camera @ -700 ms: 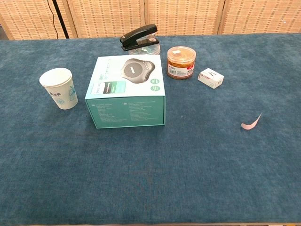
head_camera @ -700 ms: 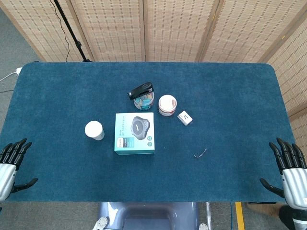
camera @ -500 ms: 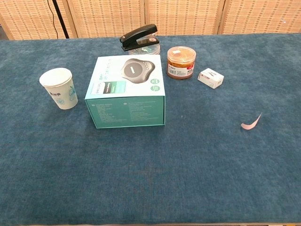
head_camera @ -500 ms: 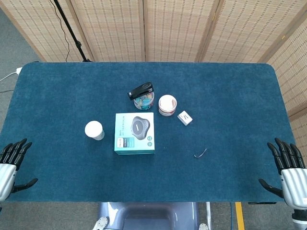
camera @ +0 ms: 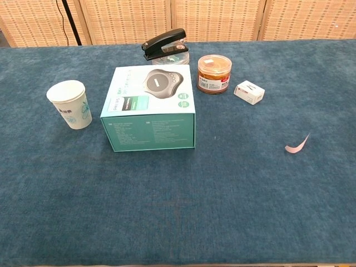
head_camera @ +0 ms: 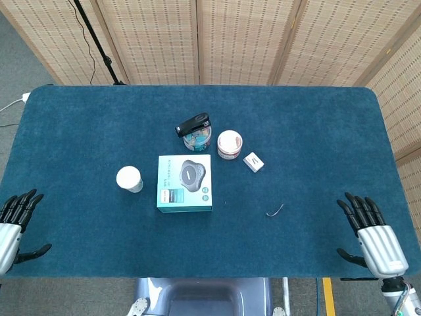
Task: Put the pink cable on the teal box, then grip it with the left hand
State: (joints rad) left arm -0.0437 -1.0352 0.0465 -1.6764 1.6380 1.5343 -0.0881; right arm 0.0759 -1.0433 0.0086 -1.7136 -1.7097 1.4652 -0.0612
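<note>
The pink cable (head_camera: 275, 211) (camera: 297, 144), a short curved strip, lies on the blue tabletop to the right of the teal box (head_camera: 185, 182) (camera: 150, 107). The box lies flat near the table's middle, with a grey device pictured on its lid. My left hand (head_camera: 14, 221) is open at the front left corner, far from both. At the front right edge, my right hand (head_camera: 369, 232) has its fingers spread, open and holding nothing, well right of the cable. Neither hand shows in the chest view.
A white paper cup (head_camera: 129, 178) (camera: 70, 104) stands left of the box. Behind the box are a black stapler (head_camera: 193, 124) (camera: 164, 43) on a round container, an orange-filled jar (head_camera: 229, 144) (camera: 214, 73) and a small white box (head_camera: 253, 162) (camera: 249, 92).
My right hand has moved left, inward over the table's front right edge. The left hand, cable and box have not moved.
</note>
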